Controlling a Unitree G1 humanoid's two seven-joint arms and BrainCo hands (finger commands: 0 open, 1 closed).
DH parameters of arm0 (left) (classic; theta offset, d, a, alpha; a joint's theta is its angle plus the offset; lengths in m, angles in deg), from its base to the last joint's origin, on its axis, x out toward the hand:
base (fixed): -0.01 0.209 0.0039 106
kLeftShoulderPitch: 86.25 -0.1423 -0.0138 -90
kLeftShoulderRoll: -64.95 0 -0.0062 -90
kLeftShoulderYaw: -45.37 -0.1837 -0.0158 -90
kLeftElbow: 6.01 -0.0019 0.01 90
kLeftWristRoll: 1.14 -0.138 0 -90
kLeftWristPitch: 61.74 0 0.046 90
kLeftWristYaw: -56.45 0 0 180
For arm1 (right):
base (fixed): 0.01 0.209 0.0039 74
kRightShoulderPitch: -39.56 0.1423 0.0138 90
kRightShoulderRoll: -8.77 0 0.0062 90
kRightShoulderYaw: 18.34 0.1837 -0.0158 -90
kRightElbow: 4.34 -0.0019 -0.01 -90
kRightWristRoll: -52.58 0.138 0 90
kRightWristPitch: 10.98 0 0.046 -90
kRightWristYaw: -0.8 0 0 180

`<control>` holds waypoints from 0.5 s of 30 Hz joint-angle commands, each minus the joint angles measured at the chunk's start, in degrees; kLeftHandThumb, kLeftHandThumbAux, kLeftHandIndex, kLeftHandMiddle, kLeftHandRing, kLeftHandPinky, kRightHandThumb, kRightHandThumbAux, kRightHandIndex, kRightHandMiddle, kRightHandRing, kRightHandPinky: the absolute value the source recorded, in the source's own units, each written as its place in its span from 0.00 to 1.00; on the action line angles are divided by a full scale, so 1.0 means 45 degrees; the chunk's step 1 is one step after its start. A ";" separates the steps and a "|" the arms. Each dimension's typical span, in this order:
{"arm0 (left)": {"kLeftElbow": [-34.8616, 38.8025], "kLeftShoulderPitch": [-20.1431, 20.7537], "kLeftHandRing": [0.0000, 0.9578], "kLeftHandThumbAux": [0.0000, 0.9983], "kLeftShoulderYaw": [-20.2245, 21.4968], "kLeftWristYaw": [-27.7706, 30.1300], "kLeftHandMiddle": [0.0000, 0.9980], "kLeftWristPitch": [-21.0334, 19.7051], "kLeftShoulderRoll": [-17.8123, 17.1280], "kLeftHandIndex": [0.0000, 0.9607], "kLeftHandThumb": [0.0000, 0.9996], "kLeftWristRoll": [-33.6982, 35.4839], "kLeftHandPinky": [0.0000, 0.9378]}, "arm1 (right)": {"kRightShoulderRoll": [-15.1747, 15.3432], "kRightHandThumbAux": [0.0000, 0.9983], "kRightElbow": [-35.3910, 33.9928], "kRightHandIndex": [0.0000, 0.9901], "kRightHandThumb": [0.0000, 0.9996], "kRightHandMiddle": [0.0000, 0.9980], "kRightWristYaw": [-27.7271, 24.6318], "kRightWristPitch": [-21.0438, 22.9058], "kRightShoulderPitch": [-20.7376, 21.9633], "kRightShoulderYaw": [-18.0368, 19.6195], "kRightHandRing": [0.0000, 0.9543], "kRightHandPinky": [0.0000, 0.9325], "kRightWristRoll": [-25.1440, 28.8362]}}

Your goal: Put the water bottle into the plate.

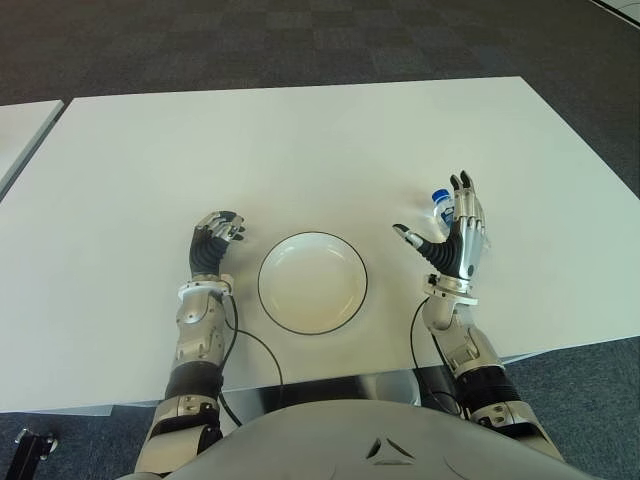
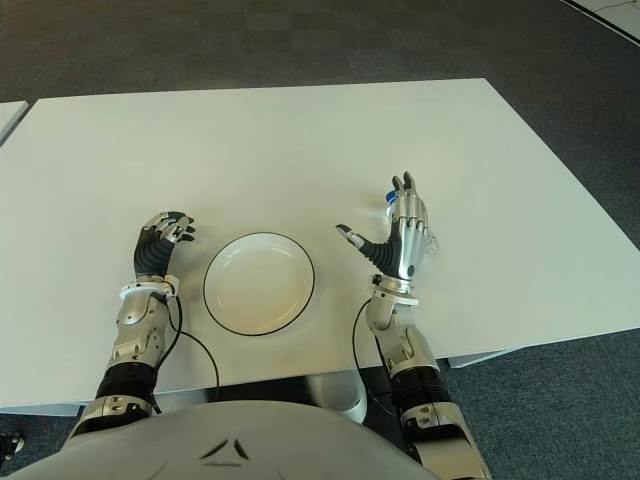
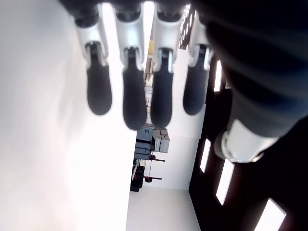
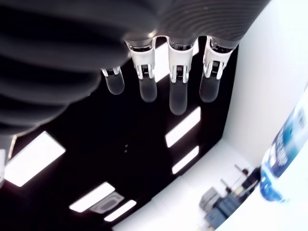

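Note:
The water bottle [image 1: 440, 203], clear with a blue cap and blue label, lies on the white table [image 1: 300, 140] right of the plate, mostly hidden behind my right hand. In the right wrist view the bottle [image 4: 288, 144] shows beside the fingers [image 4: 177, 91], apart from them. My right hand [image 1: 446, 232] is upright and open, fingers straight and thumb spread toward the plate, holding nothing. The white plate [image 1: 312, 285] with its dark rim lies empty between my hands. My left hand [image 1: 217, 233] shows just left of the plate, fingers loosely bent and empty.
The table's near edge runs just under my forearms. A second white table [image 1: 18, 130] borders the far left. Dark carpet [image 1: 300, 40] lies beyond the far edge.

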 commanded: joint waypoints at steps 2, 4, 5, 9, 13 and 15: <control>-0.0624 -0.0544 0.55 0.68 -0.0016 -0.0180 0.47 -0.0987 0.0194 0.45 0.84 0.0026 0.56 | 0.0073 0.31 0.0490 0.00 0.54 0.00 0.0629 0.0769 0.0596 0.0258 0.00 0.00 0.0136; -0.0624 -0.0567 0.55 0.68 -0.0036 -0.0192 0.47 -0.0910 0.0194 0.45 0.84 -0.0026 0.55 | 0.0073 0.30 0.0654 0.00 0.54 0.00 0.0771 0.0888 0.0758 0.0339 0.00 0.00 0.0288; -0.0664 -0.0578 0.55 0.68 -0.0053 -0.0180 0.47 -0.0783 0.0177 0.45 0.84 -0.0079 0.55 | 0.0067 0.28 0.0756 0.00 0.55 0.00 0.0788 0.1002 0.0861 0.0448 0.00 0.00 0.0435; -0.0774 -0.0581 0.55 0.68 -0.0053 -0.0136 0.47 -0.0567 0.0155 0.46 0.84 -0.0123 0.54 | 0.0124 0.24 0.1029 0.00 0.57 0.00 0.0703 0.1286 0.1127 0.0693 0.00 0.00 0.0852; -0.0842 -0.0562 0.54 0.68 -0.0014 -0.0113 0.46 -0.0559 0.0192 0.46 0.84 -0.0026 0.54 | 0.0220 0.20 0.0954 0.00 0.59 0.00 0.0287 0.1932 0.1356 0.0889 0.00 0.00 0.1077; -0.0894 -0.0542 0.54 0.68 0.0000 -0.0113 0.46 -0.0538 0.0206 0.46 0.84 -0.0007 0.54 | 0.0237 0.18 0.0784 0.00 0.60 0.00 0.0028 0.2502 0.1473 0.0956 0.00 0.00 0.1075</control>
